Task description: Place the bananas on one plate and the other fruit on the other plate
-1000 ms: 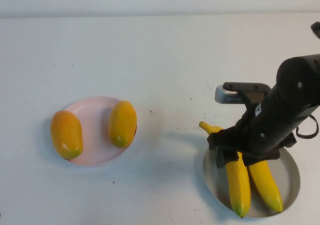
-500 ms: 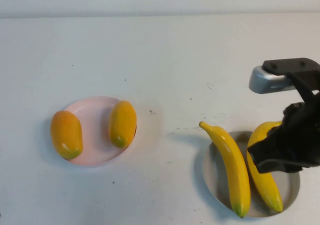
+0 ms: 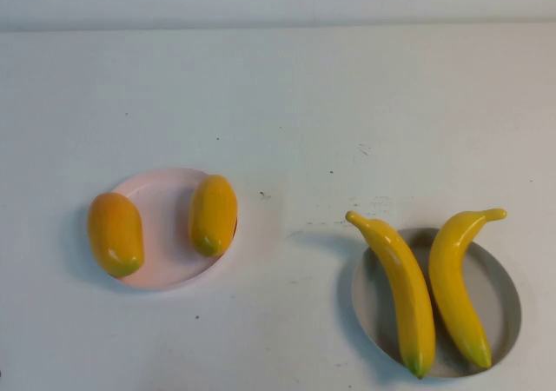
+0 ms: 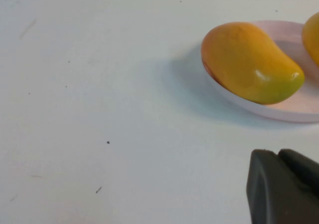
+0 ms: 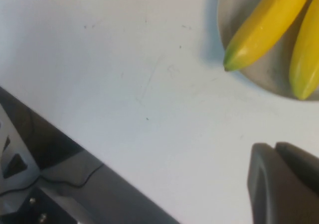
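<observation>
1. Yellow and glossy, the 2 bananas (image 3: 430, 291) lie side by side on the grey-blue plate (image 3: 508, 308) at the table's (image 3: 287, 96) right front. Their green tips point toward the robot and their stems away, splayed apart like a V. Each long axis runs roughly front to back, and the left banana's stem end overhangs the rim.
2. The 2 orange-yellow fruits (image 3: 161, 223) sit on the pink plate (image 3: 161, 208) at the left. One lies on its right half. The other straddles the left rim, partly off it. Both have their long axes front to back, greenish ends toward the robot.
3. By my reading, the sort looks finished: every fruit rests on its proper plate.
4. Handling, as a judgement: all 4 pieces look like hard, light plastic, stiff and slick. A banana would be best taken across its middle, square to its length, since the curve and gloss invite slipping near the ends. The plump ovals could roll, so a grip across the widest part would suit.
5. The left claw (image 4: 284, 186) is out of the high view; its wrist camera looks at the table just beside the pink plate. Its fingers are together, holding nothing.
6. The right claw (image 5: 284, 181) is likewise off the high view, above the table's near edge by the grey-blue plate. It is shut and empty too.
</observation>
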`<action>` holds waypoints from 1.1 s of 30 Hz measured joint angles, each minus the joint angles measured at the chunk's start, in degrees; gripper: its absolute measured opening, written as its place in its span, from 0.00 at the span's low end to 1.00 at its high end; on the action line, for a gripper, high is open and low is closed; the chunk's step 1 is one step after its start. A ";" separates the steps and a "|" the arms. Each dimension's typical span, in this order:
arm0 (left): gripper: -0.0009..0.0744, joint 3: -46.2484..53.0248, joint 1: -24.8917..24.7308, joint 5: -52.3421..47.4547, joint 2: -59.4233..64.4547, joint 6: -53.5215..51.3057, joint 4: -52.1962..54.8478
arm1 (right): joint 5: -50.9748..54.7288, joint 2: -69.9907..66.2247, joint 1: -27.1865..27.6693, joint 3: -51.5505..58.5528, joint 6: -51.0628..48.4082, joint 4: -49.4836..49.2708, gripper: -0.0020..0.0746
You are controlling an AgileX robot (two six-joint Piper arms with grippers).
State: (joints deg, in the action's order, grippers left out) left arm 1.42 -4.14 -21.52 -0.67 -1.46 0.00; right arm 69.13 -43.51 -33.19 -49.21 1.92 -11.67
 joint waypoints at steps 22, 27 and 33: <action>0.01 0.00 0.00 0.00 0.00 0.00 0.00 | -45.66 31.80 17.51 39.89 -3.43 5.41 0.01; 0.01 0.00 0.00 0.00 0.00 0.00 0.00 | -48.10 40.00 23.84 44.15 -3.43 5.78 0.01; 0.01 0.00 0.00 0.00 0.00 0.00 0.00 | -51.60 43.93 25.75 48.21 -3.43 5.78 0.01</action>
State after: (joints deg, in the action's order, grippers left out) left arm 1.42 -4.14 -21.52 -0.67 -1.46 0.00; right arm 17.53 0.42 -7.44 -1.00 -1.51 -5.89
